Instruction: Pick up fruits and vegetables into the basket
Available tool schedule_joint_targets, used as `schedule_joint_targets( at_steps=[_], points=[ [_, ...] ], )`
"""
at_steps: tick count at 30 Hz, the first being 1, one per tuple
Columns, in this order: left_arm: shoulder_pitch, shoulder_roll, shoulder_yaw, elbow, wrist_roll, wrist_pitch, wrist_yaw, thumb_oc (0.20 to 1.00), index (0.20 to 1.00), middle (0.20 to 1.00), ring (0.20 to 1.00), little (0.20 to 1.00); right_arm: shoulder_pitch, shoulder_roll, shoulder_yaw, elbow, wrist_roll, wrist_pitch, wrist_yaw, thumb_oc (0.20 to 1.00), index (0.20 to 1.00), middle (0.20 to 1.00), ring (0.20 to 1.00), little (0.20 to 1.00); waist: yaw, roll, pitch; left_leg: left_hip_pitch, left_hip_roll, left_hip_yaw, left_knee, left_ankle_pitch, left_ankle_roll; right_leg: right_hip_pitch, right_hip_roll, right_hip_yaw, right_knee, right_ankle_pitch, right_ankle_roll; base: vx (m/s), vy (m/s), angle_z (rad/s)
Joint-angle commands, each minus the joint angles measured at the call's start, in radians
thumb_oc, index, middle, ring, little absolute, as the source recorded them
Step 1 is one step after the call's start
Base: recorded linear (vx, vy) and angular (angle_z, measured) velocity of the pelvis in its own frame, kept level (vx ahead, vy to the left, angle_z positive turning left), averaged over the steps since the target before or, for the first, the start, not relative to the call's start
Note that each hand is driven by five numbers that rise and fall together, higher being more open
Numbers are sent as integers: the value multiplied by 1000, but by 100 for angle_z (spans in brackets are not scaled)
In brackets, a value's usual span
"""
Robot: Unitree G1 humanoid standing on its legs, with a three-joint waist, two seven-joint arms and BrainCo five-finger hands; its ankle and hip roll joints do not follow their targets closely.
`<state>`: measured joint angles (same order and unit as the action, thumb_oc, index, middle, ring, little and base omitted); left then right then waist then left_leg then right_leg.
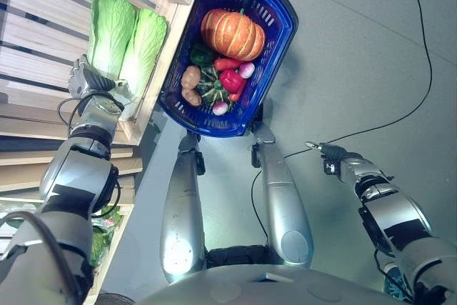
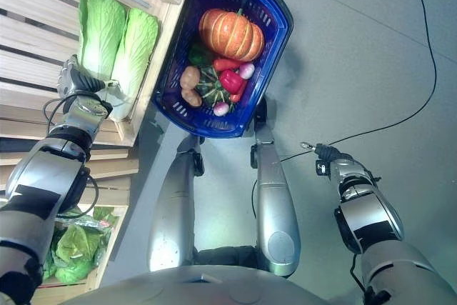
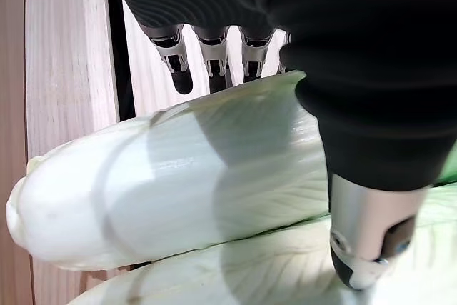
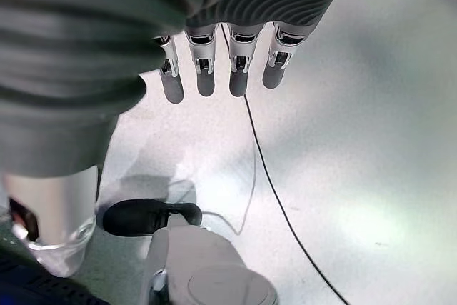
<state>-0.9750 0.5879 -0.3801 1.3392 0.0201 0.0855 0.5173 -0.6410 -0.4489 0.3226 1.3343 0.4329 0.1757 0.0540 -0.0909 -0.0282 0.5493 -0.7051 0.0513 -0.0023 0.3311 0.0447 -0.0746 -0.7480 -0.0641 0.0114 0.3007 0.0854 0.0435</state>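
Basket, blue, on the grey floor just beside a wooden shelf, already loaded: orange pumpkin at the far end, then a green pepper, red pepper, dark green squash, two potatoes and small reddish radishes. Two napa cabbages side by side on the shelf, leafy ends away from the robot, white stems toward it. Left robot hand at the stem end of the cabbage farther from the basket, fingers straight over its far side, thumb down against the neighbouring cabbage, not closed round the stem. Right robot hand well apart from the basket, low over bare floor, fingers straight in a row, holding nothing. More leafy greens on a lower shelf level.
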Motion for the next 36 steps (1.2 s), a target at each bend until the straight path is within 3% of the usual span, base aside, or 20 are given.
schedule_joint_targets(
  at_steps=[1,10,11,13,32,36],
  points=[
    [25,26,10,96,-19,58,-10,1000,1000,1000,1000,1000,56,-19,25,5,30,23,1,1000,1000,1000,1000,1000,7,-23,-29,-51,-44,2,37,-31,15,-15,49,-38,114,-120,-4,0,0,0],
    [8,23,5,107,0,79,-18,1000,1000,1000,1000,1000,42,-19,29,11,38,20,5,1000,1000,1000,1000,1000,7,-33,-29,-69,-42,0,34,-31,12,-31,51,-41,106,-115,0,-7,-6,-2],
    [4,23,-2,108,17,81,-30,605,605,605,605,605,39,-19,32,12,41,17,6,1000,1000,1000,1000,1000,7,-34,-29,-72,-42,-1,33,-30,12,-34,51,-41,103,-114,0,-15,-4,-3],
    [1,21,-10,107,34,83,-42,200,200,200,200,200,37,-20,34,10,42,19,7,1000,1000,1000,1000,1000,6,-35,-29,-74,-42,-2,34,-30,11,-36,51,-41,103,-113,0,0,0,0],
    [-1,15,-23,108,10,51,-75,200,200,200,200,200,22,-22,35,20,40,11,16,1000,1000,1000,1000,1000,5,-30,-29,-52,-45,3,3,-20,9,-16,51,-41,77,-105,2,-1,0,0],
    [7,16,-12,103,-46,-7,-61,200,200,200,200,200,26,-22,38,19,49,5,20,1000,1000,1000,1000,1000,7,-26,-29,-37,-48,0,-4,-18,9,-4,52,-40,78,-108,1,0,0,0]
  ],
)
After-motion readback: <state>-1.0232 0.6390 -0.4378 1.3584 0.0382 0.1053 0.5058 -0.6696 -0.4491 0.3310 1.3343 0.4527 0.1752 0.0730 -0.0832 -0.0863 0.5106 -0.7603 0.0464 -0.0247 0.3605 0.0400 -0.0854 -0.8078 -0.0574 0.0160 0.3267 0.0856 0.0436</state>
